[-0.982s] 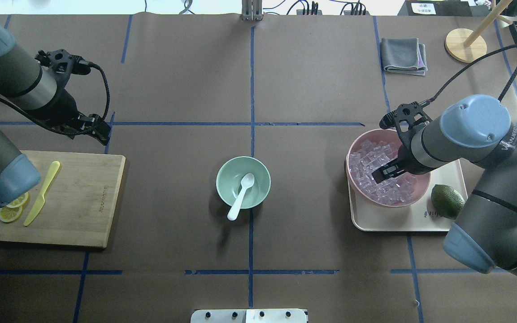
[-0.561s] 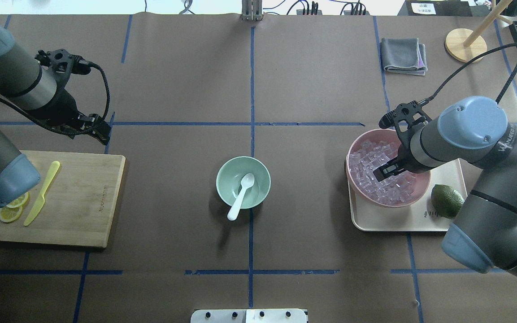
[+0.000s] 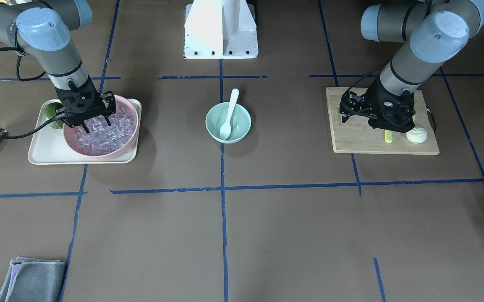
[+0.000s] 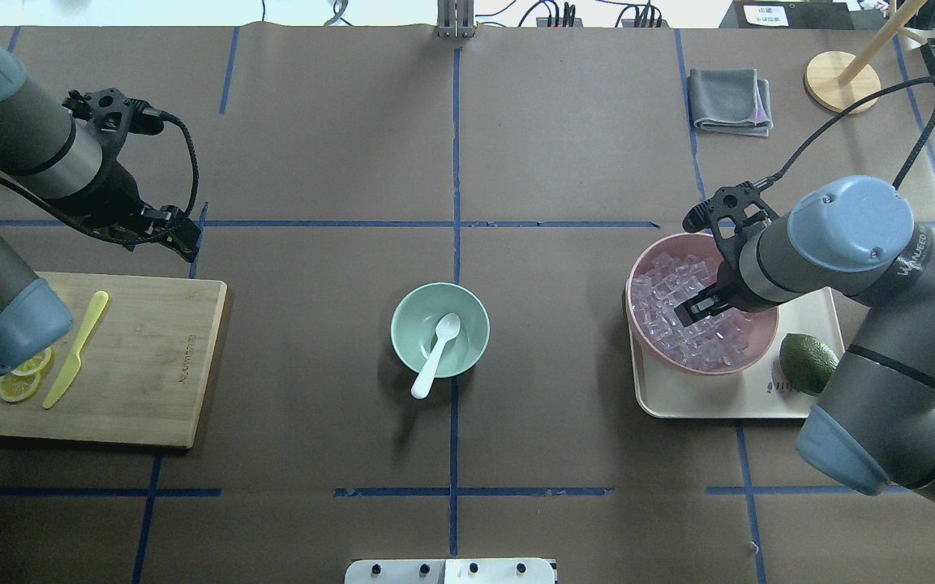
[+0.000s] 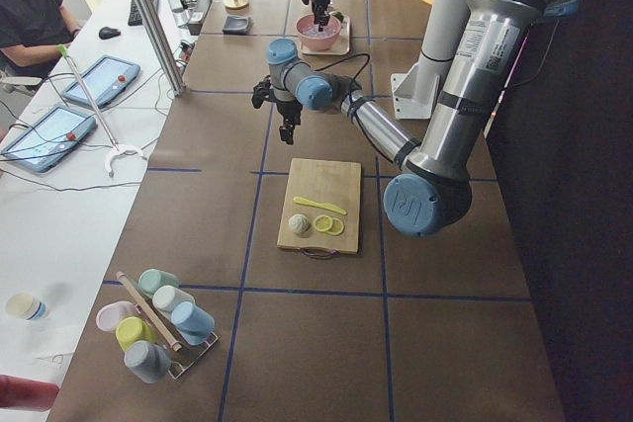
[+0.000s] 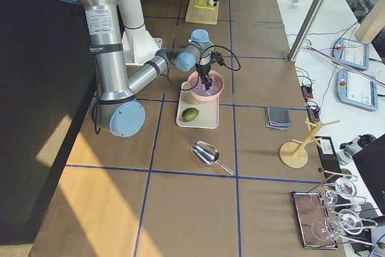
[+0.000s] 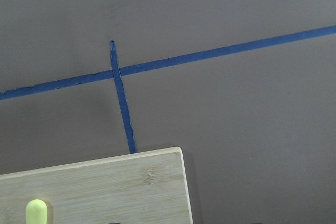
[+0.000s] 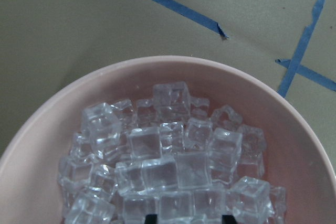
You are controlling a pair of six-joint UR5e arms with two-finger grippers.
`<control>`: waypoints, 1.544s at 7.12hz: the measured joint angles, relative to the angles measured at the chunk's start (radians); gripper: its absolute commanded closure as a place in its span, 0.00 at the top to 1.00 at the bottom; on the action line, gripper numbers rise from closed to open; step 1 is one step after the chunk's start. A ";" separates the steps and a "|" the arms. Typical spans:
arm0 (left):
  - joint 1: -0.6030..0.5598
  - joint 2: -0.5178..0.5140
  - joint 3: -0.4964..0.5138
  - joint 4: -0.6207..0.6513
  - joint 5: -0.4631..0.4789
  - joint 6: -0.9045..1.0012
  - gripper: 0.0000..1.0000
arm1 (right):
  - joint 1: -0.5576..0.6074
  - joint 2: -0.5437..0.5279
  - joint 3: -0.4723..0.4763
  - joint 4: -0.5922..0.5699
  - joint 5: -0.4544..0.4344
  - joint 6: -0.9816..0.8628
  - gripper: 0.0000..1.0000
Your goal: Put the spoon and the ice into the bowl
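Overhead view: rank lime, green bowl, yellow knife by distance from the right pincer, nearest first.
1. The lime, on the tray, close beside the right pincer.
2. The green bowl, at table centre, toward the robot's left.
3. The yellow knife, on the cutting board at the far left.

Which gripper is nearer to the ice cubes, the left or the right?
Right. The right gripper is down among the ice in the pink bowl; the left gripper hangs far across the table, near the cutting board's corner.
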 measured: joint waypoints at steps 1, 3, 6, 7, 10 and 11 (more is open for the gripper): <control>0.000 0.000 0.000 0.000 0.000 0.000 0.87 | 0.000 0.000 0.001 0.001 -0.001 0.000 0.00; 0.000 0.001 0.000 -0.001 0.000 0.001 0.87 | 0.000 0.005 0.011 0.000 0.001 0.001 0.00; -0.011 0.001 0.000 0.000 -0.001 0.018 0.87 | -0.009 0.113 0.064 -0.007 0.024 0.151 0.00; -0.013 0.004 -0.001 0.000 -0.001 0.021 0.87 | -0.047 0.182 0.045 -0.005 0.020 0.283 0.00; -0.015 0.021 -0.013 0.000 0.000 0.022 0.90 | -0.201 0.445 -0.148 0.003 -0.110 0.581 0.00; -0.015 0.021 -0.014 0.000 0.002 0.021 0.90 | -0.219 0.504 -0.209 0.003 -0.130 0.617 0.05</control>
